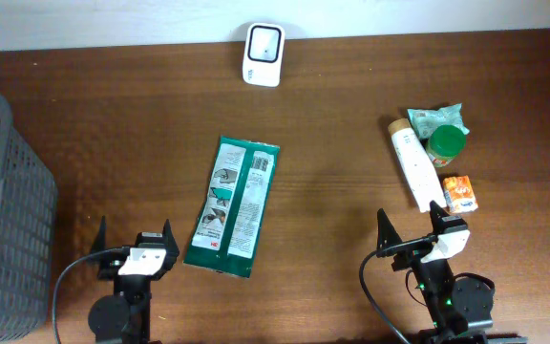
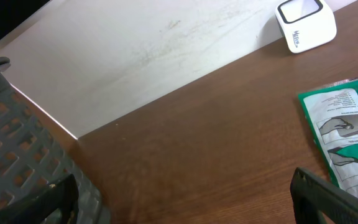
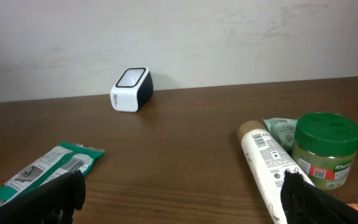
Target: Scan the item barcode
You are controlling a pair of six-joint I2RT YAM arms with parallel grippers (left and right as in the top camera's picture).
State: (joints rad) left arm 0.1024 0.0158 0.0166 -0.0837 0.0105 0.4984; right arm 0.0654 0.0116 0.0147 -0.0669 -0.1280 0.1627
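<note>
Meanwhile, both arms wait: left gripper and right gripper gape wide, empty. Ideally one lifts the green packet, nearer the scanner, printed side toward its window.

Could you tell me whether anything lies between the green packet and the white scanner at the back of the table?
Nothing visible does. The packet lies flat mid-table, and only bare wood separates it from the scanner. The tube, jar and orange box sit well off to the right; the basket is far left.
</note>
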